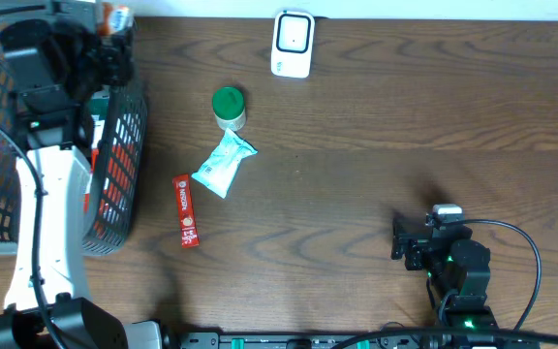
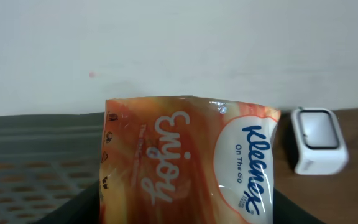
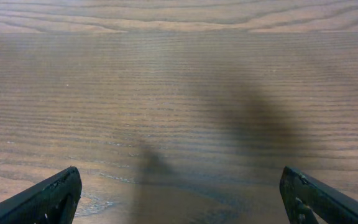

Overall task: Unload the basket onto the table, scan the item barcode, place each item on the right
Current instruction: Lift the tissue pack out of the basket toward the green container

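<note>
My left gripper is shut on an orange and white Kleenex tissue pack, which fills the lower middle of the left wrist view and stands upright. From overhead this gripper hangs over the black basket's far corner, and a bit of the pack shows past it. The white scanner stands at the table's far edge; in the left wrist view the scanner is to the right of the pack. No barcode shows on the pack's visible face. My right gripper is open over bare wood, near the front right.
A black mesh basket with more packets stands at the left. On the table lie a green-lidded jar, a pale teal pouch and a red bar.
</note>
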You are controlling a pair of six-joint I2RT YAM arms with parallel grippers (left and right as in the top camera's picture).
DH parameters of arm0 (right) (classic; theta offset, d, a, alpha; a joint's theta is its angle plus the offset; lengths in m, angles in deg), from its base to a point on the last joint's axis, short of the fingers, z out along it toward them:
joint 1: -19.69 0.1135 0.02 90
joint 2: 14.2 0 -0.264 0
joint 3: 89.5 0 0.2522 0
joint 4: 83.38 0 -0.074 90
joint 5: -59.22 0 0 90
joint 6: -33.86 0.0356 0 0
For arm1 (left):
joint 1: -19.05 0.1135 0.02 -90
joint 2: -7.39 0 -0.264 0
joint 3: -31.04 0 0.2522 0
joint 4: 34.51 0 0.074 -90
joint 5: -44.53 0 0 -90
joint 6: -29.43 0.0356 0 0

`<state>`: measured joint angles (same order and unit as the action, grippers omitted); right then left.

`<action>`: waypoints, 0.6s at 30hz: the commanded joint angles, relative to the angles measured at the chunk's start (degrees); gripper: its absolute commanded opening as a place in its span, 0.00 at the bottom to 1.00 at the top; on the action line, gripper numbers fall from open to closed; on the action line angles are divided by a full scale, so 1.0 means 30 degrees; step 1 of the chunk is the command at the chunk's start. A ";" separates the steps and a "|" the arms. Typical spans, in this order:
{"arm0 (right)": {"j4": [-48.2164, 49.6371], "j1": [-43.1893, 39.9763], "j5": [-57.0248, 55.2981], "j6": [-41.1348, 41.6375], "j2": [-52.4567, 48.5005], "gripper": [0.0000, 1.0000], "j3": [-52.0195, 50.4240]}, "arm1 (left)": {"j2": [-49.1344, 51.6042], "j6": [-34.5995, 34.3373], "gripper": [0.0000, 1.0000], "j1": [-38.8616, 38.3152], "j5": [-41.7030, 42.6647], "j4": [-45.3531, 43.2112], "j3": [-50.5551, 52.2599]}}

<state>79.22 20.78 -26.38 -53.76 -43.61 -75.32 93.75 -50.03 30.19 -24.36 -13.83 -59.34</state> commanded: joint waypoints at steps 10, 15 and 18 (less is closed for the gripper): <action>0.0073 0.0138 -0.0401 0.0197 -0.0044 0.99 -0.0029 | -0.0182 -0.0051 0.62 -0.3286 0.0270 0.1880 -0.0430; 0.0117 0.0138 -0.0393 0.0197 -0.0044 0.99 -0.0029 | -0.0182 -0.0051 0.62 -0.4299 0.0262 0.3147 -0.0430; 0.0153 0.0138 -0.0393 0.0197 -0.0044 0.99 -0.0029 | -0.0182 -0.0051 0.55 -0.4743 0.0255 0.4189 -0.0430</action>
<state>79.46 20.78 -26.79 -53.76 -43.61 -75.32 93.75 -49.96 17.18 -24.36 -3.34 -59.34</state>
